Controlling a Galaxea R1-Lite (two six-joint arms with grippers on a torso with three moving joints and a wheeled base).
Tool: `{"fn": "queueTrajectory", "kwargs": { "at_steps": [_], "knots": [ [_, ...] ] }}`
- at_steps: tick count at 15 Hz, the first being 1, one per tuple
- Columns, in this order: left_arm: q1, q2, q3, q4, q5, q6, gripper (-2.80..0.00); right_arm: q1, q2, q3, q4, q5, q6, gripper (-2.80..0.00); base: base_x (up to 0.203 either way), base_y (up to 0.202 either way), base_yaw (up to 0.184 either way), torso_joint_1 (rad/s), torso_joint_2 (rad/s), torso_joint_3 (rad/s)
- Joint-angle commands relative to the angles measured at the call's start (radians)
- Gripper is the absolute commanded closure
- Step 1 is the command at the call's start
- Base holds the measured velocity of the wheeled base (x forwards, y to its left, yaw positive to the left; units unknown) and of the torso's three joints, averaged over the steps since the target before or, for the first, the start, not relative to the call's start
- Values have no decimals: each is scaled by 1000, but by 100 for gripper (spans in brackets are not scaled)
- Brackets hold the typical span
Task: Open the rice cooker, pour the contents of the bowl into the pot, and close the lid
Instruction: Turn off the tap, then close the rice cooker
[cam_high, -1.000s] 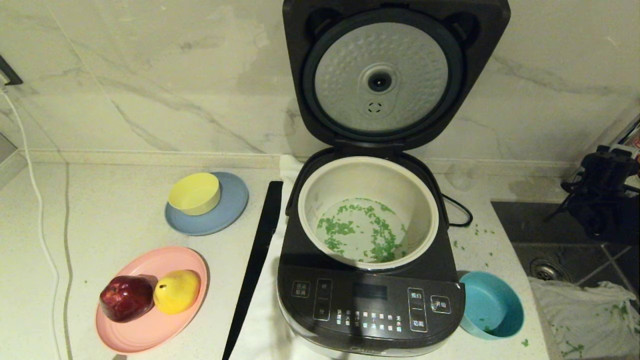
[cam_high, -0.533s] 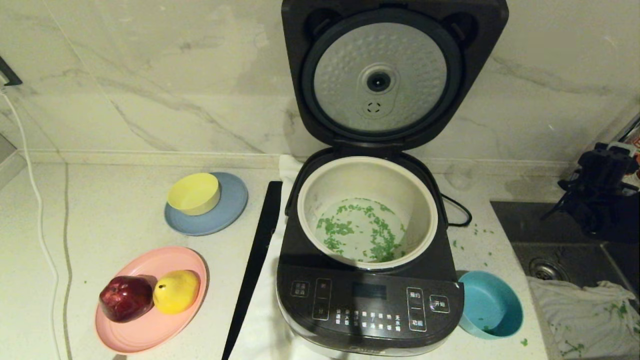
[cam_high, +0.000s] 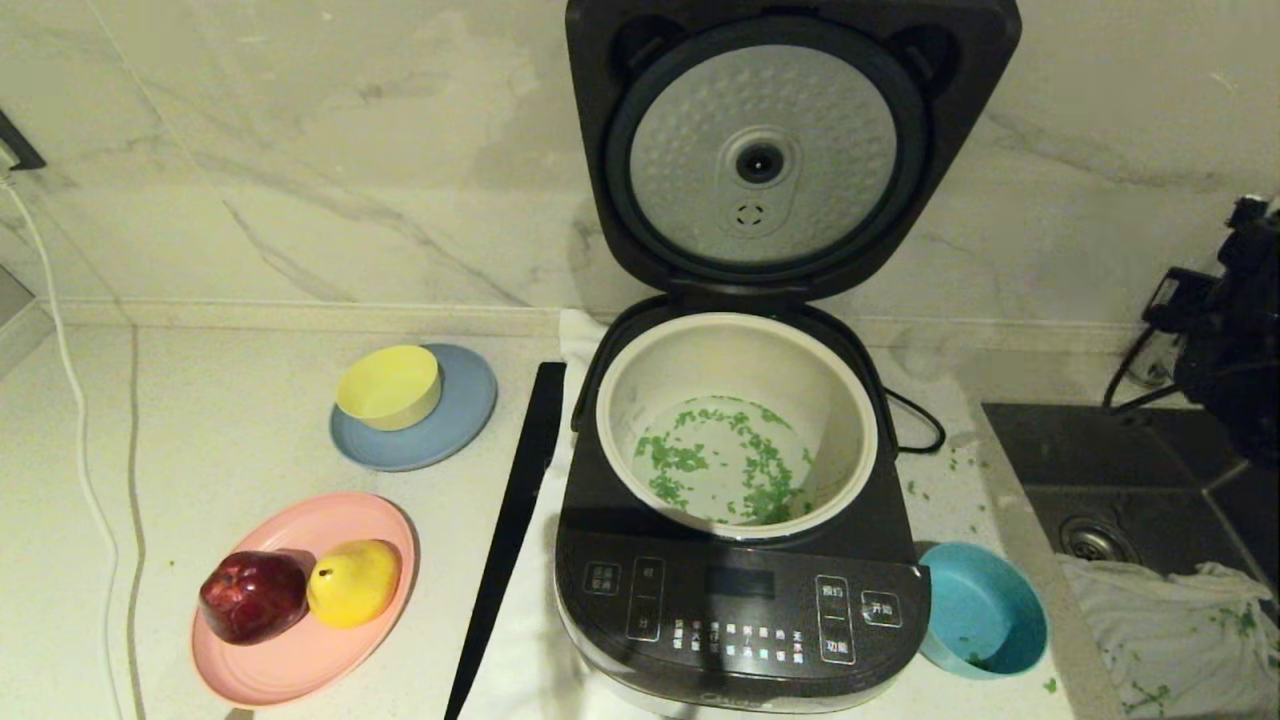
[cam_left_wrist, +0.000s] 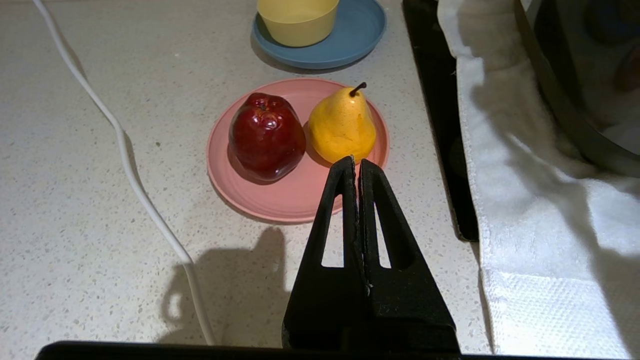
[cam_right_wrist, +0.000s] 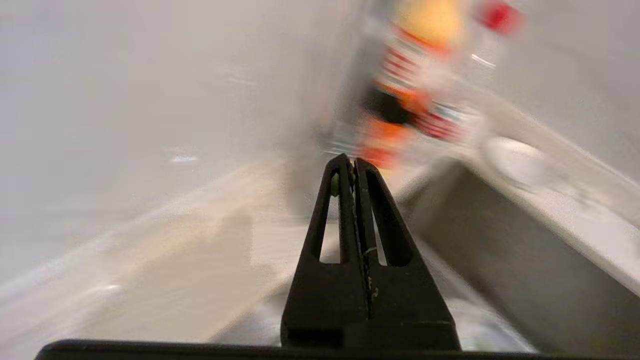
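The rice cooker (cam_high: 740, 560) stands mid-counter at the front edge, its lid (cam_high: 790, 150) raised upright against the back wall. The pot (cam_high: 640, 400) sits inside, with the contents (cam_high: 745, 460) scattered over its bottom. The bowl (cam_high: 985, 620) rests on the counter (cam_high: 230, 440) touching the cooker's right front corner, only a few green bits in it. The right gripper (cam_right_wrist: 354, 162) is over the sink (cam_high: 1130, 470) at the right edge, jaws closed on nothing. The left gripper (cam_left_wrist: 356, 162) hangs near the front edge beside a pink plate (cam_left_wrist: 295, 200) holding 2 fruits, jaws pressed together, empty.
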Motion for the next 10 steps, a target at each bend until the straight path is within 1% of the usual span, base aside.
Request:
{"fn": "queueTrajectory", "kwargs": {
  "at_steps": [1,3,4,5,6,7,8,10],
  "knots": [
    [0,-1,8,0,0,0,0,65,-135,-96,216,53,67,0,0,0,0,0,0,0],
    [0,-1,8,0,0,0,0,100,-161,-251,492,140,189,0,0,0,0,0,0,0],
    [0,-1,8,0,0,1,0,110,-170,-341,632,211,265,0,0,0,0,0,0,0],
    [0,-1,8,0,0,1,0,116,-175,-434,774,312,349,0,0,0,0,0,0,0],
    [0,-1,8,0,0,0,0,119,-178,-505,877,428,421,0,0,0,0,0,0,0],
    [0,-1,8,0,0,0,0,117,-179,-561,963,576,491,0,0,0,0,0,0,0],
    [0,-1,8,0,0,0,0,109,-179,-594,1006,721,542,0,0,0,0,0,0,0],
    [0,-1,8,0,0,0,0,80,-181,-626,1035,979,613,0,0,0,0,0,0,0]
  ]
}}
